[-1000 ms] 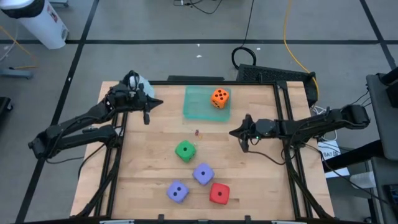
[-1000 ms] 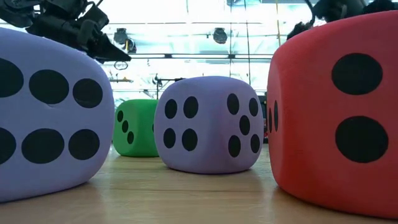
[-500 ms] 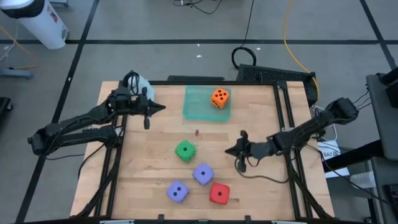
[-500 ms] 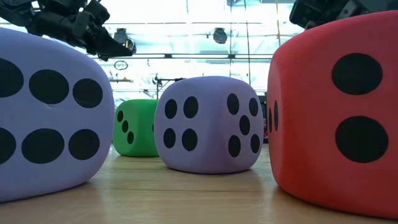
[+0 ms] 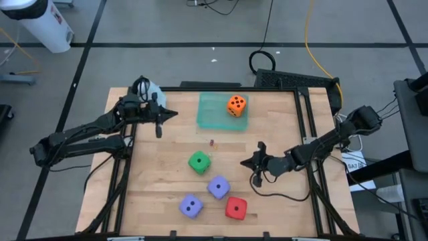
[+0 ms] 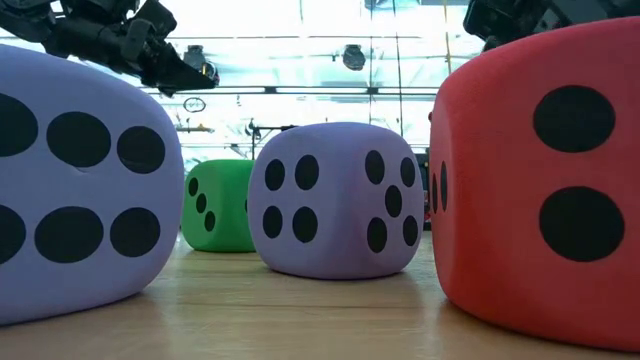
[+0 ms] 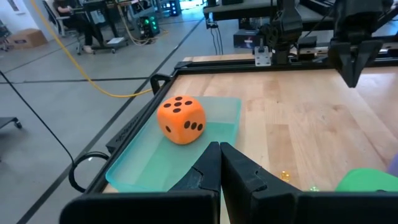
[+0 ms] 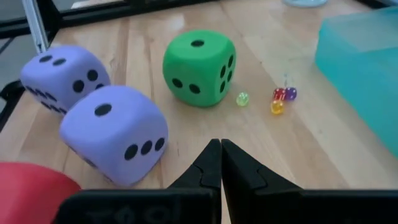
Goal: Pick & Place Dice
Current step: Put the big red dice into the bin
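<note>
Nearest the table's front edge, the red die (image 5: pixel 235 208) lay at about five o'clock from the table's centre, showing two pips toward the low camera; cubes have no long axis. The two purple-blue dice (image 5: pixel 191 206) (image 5: pixel 219 187) sat just beside it, the green die (image 5: pixel 198 162) beyond them, the tiny coloured beads (image 8: pixel 281 98) past that. At twelve o'clock the orange die (image 5: pixel 236 105) rested in the green tray (image 5: pixel 212 114). The right gripper (image 5: pixel 254 163), clenched and empty, had moved level toward the purple-blue pair since a second before. The left gripper (image 5: pixel 159 124), clenched, hovered at ten o'clock, barely moved.
</note>
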You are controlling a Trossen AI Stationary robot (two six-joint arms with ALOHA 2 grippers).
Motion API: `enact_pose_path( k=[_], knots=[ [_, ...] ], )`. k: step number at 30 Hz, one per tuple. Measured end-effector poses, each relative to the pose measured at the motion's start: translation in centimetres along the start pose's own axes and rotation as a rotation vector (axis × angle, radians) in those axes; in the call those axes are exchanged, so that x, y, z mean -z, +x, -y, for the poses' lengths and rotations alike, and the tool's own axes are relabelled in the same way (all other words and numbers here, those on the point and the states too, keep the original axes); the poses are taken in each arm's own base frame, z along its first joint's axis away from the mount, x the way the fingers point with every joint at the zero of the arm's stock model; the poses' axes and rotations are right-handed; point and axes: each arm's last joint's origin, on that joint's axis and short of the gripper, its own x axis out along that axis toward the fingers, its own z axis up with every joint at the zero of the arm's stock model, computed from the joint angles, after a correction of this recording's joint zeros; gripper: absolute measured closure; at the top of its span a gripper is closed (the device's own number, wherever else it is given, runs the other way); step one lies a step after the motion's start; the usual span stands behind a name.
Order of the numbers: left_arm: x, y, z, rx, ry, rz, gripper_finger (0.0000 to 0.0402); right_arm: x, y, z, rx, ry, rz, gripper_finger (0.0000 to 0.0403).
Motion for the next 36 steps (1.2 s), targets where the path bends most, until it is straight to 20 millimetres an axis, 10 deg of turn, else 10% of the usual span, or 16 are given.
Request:
enact_pose_path(
  k=[13,19,27,36],
  knots=[
    [0.1,0.0,0.1,0.007,-0.008,-0.005,0.0396,-2.9,2.9,-6.8,-0.008,-0.04,-0.194,0.0399],
    [0.1,0.1,0.4,0.029,-0.008,-0.012,0.0396,-3.3,3.5,-9.5,-0.05,0.078,-0.318,0.0329],
    [-0.3,0.2,0.9,0.056,0.0,0.016,0.0396,-3.7,2.5,-12.1,-0.169,0.147,-0.382,0.0202],
    [-0.4,0.3,1.4,0.084,-0.041,0.022,0.0396,-5.6,-0.1,-15.2,-0.205,0.193,-0.34,0.02]
  ],
)
